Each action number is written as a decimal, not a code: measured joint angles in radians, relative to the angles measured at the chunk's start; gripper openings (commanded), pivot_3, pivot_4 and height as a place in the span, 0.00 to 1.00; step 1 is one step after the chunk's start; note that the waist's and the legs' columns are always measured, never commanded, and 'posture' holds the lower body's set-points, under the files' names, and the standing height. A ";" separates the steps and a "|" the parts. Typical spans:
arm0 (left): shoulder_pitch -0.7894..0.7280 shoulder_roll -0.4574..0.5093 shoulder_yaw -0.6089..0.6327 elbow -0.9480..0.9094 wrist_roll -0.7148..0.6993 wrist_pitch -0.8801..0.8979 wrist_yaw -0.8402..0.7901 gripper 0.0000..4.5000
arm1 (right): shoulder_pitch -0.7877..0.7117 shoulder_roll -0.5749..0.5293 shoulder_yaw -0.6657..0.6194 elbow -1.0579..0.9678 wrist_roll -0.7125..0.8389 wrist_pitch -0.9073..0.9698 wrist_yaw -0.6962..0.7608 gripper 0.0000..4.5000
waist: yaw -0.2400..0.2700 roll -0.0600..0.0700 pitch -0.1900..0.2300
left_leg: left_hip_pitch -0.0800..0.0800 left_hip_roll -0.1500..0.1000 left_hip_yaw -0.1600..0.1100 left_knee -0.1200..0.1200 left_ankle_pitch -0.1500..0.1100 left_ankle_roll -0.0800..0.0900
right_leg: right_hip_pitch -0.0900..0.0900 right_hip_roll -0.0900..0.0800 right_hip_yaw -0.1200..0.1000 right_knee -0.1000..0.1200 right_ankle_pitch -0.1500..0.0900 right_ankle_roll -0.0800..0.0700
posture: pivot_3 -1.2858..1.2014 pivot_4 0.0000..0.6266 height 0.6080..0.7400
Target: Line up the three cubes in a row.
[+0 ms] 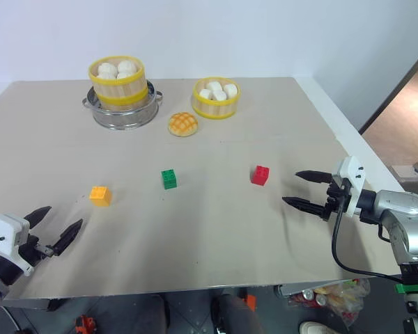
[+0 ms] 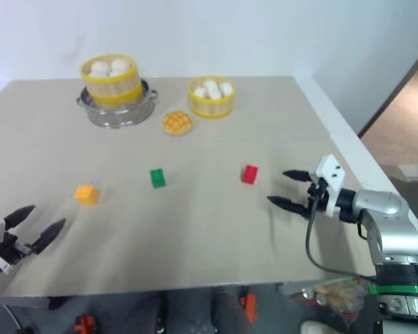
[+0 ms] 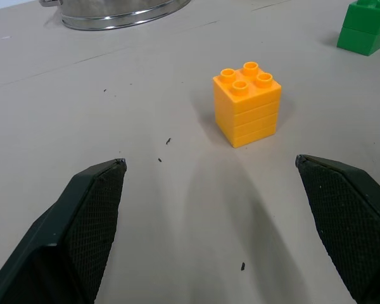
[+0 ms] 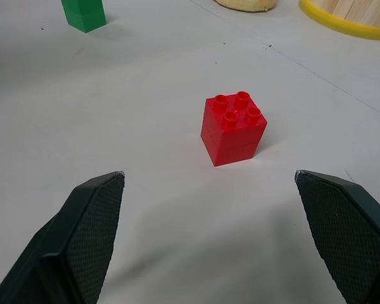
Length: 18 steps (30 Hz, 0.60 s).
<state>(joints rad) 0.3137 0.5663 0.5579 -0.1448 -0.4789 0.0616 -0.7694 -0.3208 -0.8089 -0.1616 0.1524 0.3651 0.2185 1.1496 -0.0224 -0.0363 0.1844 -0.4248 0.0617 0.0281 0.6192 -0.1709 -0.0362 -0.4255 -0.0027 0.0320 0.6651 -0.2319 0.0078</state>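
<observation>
Orange-yellow cube [image 1: 100,195] toward table [image 1: 265,250] left edge, green cube [image 1: 168,179] mid-table, red cube [image 1: 260,175] toward right edge: loose, uneven row. Left gripper [image 1: 56,230] and right gripper [image 1: 307,190] spread wide, empty, each aimed at nearest cube, apparently staged for picking.

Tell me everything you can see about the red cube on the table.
The red cube is a small glossy plastic building block with four round studs on top and a seam around its middle. It stands upright on the beige table, touching nothing else. It is the rightmost of the three cubes, apart from the green cube. The open right gripper points at it, not touching.
</observation>
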 measured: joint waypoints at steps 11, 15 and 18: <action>-0.024 0.006 0.013 0.010 -0.194 0.067 -0.130 0.99 | 0.014 0.000 0.000 0.000 0.006 0.006 -0.002 1.00 | 0.000 0.000 0.000 | 0.000 0.000 0.000 0.000 0.000 0.000 | 0.000 0.001 0.000 0.000 0.000 0.000 | 0.52 0.24 1.00; 0.010 0.006 0.014 0.017 -0.176 0.019 -0.166 0.99 | 0.014 0.000 0.000 0.000 0.011 0.014 0.004 1.00 | -0.001 0.000 0.000 | 0.000 0.000 0.000 0.000 0.000 0.000 | 0.000 0.001 0.001 0.000 0.000 0.000 | 0.52 0.24 1.00; 0.024 0.004 0.017 0.019 -0.162 0.001 -0.173 0.99 | 0.014 0.000 0.000 0.000 0.012 0.014 0.005 1.00 | -0.001 0.000 0.000 | 0.000 0.000 0.000 0.000 0.000 0.000 | 0.000 0.000 0.001 0.000 0.000 0.000 | 0.52 0.24 1.00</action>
<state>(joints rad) 0.3379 0.5702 0.5744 -0.1257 -0.6408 0.0625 -0.9428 -0.3067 -0.8088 -0.1617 0.1524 0.3767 0.2325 1.1545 -0.0230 -0.0363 0.1844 -0.4247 0.0618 0.0281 0.6195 -0.1710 -0.0363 -0.4255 -0.0022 0.0326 0.6653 -0.2318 0.0078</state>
